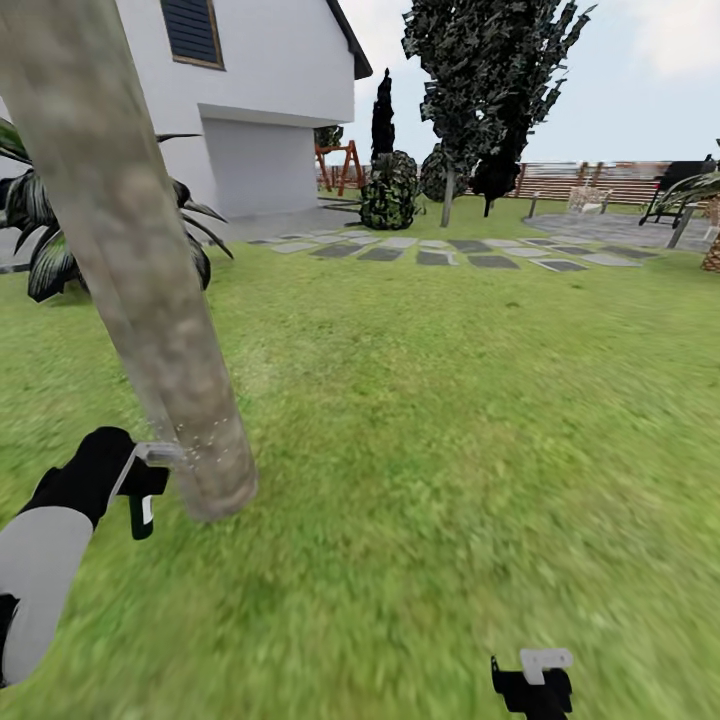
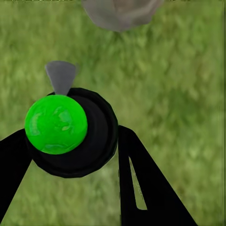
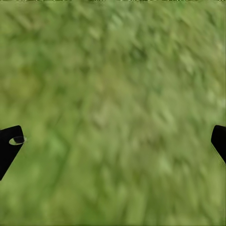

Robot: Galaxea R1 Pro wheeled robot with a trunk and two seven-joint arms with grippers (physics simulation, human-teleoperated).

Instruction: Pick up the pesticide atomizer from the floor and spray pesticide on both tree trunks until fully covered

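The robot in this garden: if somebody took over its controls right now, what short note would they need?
Left tool: shut on the sprayer, nozzle aimed at the base of the near tree trunk.
Right tool: open, holding nothing, low over the lawn.
Done: sprayer picked up; whitish spray specks show low on this trunk.
Left: cover the rest of this trunk, then spray the other tree.

Home garden: lawn point(image 1: 450, 400), house point(image 1: 270, 100), fence point(image 1: 600, 180)

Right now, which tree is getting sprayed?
The thick mottled trunk beside the left end effector, speckled with whitish droplets. The dark trees stand far off by the fence.
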